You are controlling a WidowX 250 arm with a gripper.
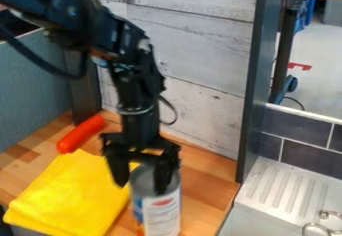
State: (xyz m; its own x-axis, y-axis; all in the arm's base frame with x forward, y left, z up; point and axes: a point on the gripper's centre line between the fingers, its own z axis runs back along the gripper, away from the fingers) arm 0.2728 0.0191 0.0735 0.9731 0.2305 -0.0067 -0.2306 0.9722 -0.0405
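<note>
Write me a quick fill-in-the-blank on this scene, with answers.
The gripper, with its two fingers spread apart, is ____. The can at its fingers stands ____, not on its side. The folded cloth beside the can is ____ in colour. The red cylinder lies on a counter made of ____.

Missing words: open; upright; yellow; wood.

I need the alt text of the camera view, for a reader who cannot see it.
A black gripper hangs at a can on a wooden counter, its fingers apart. In the picture, a folded yellow cloth lies left of the can, a long red object behind it; a ridged grey drainboard is at right.
</note>
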